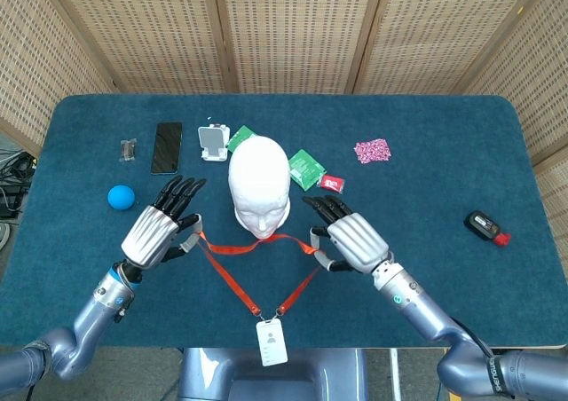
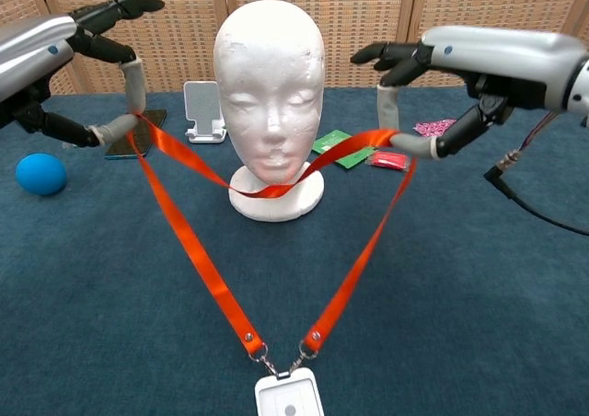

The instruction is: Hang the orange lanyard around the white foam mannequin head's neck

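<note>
lanyard (image 2: 184, 241) stretched between left hand (image 2: 55, 71) and right hand (image 2: 479, 66), each pinching it, before mannequin head (image 2: 269, 85)

The white foam head (image 1: 259, 188) stands in the middle of the blue table (image 1: 426, 268). The left hand (image 1: 158, 231) is at its 8 o'clock and the right hand (image 1: 344, 239) at its 4 o'clock. Each hand holds the orange lanyard (image 1: 238, 281), which goes down in a V to the badge (image 1: 271, 341) at 6 o'clock.
</note>
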Robot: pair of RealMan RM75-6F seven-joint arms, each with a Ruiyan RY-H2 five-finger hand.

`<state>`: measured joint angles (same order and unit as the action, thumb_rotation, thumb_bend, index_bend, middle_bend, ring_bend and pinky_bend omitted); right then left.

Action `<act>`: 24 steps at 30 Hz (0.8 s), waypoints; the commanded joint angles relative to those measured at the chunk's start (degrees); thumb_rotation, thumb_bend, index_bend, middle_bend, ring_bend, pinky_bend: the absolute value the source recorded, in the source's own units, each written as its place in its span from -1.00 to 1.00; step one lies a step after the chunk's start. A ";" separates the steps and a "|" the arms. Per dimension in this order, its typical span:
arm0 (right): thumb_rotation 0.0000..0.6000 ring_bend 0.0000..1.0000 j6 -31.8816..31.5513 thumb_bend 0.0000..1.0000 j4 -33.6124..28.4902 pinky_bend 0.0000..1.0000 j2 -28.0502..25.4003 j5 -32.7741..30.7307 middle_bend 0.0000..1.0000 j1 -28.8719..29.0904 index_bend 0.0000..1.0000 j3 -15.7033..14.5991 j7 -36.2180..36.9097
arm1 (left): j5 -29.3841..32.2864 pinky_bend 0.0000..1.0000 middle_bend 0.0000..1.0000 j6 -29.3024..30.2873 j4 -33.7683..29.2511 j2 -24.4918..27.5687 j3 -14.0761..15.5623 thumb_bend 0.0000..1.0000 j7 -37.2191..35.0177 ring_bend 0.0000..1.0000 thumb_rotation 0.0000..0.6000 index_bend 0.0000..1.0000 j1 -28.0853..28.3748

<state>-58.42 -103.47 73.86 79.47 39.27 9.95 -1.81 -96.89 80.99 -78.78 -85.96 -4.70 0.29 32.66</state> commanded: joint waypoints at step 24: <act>1.00 -1.00 -4.27 0.34 -4.62 -1.00 -7.17 -7.18 -0.91 -0.12 0.56 10.18 13.70 | 10.71 -1.00 -1.00 -4.54 -12.69 8.80 -8.92 -0.17 -4.22 -1.00 1.00 0.45 2.20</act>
<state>-62.55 -108.69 66.19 73.66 38.65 19.12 11.84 -88.28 78.30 -90.50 -77.98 -12.25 -3.16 34.03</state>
